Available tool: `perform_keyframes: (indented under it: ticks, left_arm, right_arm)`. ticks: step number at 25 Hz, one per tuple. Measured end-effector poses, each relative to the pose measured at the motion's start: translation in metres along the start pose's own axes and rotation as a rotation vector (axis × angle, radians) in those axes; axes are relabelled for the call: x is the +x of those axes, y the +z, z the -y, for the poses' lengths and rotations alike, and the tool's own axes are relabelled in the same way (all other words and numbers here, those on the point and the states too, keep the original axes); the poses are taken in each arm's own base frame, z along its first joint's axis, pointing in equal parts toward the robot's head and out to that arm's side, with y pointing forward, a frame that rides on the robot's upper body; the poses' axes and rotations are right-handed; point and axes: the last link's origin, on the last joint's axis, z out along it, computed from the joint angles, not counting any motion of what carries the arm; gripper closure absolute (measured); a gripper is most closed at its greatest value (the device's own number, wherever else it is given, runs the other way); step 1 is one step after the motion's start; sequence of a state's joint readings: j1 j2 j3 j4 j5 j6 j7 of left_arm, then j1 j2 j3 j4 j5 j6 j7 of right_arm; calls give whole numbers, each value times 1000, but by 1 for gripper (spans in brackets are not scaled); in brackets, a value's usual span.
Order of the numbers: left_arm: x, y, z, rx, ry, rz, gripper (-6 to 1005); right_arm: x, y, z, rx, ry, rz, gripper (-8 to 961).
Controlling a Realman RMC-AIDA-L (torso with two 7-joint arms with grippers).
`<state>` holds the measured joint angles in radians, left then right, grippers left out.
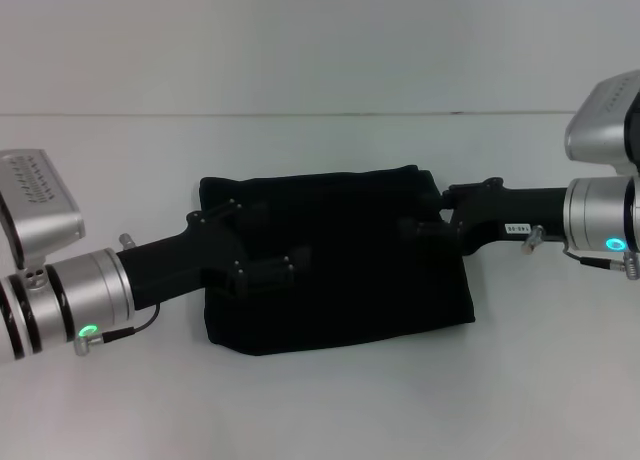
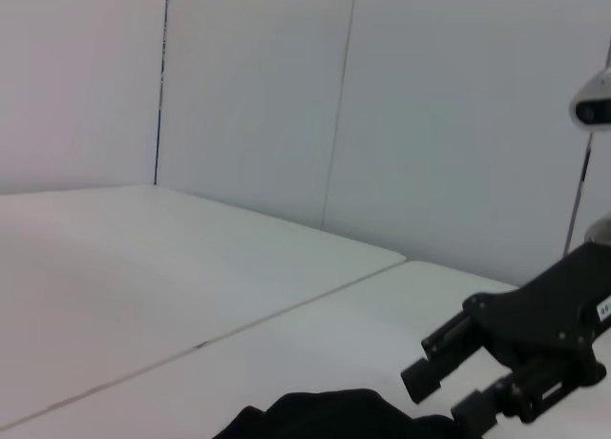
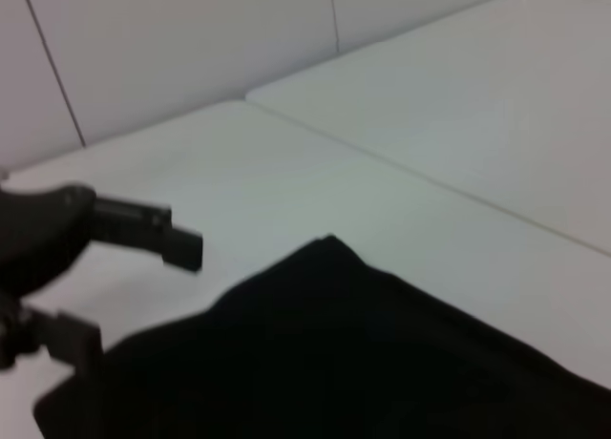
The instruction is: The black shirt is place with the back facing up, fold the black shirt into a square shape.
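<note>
The black shirt (image 1: 350,280) lies folded into a wide rectangle in the middle of the white table. My left gripper (image 1: 285,235) reaches in from the left and hovers over the shirt's left half, open, with nothing between its fingers. My right gripper (image 1: 425,212) comes in from the right at the shirt's upper right corner, also open. The right wrist view shows the shirt (image 3: 363,363) and the left gripper (image 3: 134,296) spread wide beside it. A corner of the shirt (image 2: 325,415) and the right gripper (image 2: 444,396) appear in the left wrist view.
The white table (image 1: 320,400) extends on all sides of the shirt. A seam line (image 2: 239,329) runs across the tabletop. Pale wall panels (image 2: 258,95) stand behind the table.
</note>
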<state>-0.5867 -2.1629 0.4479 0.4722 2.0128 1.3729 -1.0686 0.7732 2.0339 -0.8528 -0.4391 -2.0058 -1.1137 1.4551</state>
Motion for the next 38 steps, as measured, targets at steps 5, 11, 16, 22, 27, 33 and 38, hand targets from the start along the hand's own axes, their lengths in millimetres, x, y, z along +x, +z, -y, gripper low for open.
perform_keyframes:
  ticks: [5,11,16,22,27,33,38]
  left_arm:
    - [0,-1,0,6,-11,-11,90]
    - [-2,0,-2,6,-20,-15,90]
    - [-3,0,-2,9,-31,-13,91]
    - [-3,0,-3,9,-37,-13,91]
    - [-3,0,-1,17,-49,-16,91]
    - [-2,-1,-1,21,-51,-21,91]
    - [-2,-1,0,23,-50,-20,90]
  right_arm:
    - [9,1,5,37,-30,-68,397]
    - [18,3,11,91,-59,-131,399]
    - [21,-5,21,151,-44,-122,400]
    - [10,-20,29,170,18,-15,402]
    - [-3,-12,27,156,60,16,403]
    - [-9,17,16,178,55,-35,404]
    - [-2,35,13,227,40,-93,404]
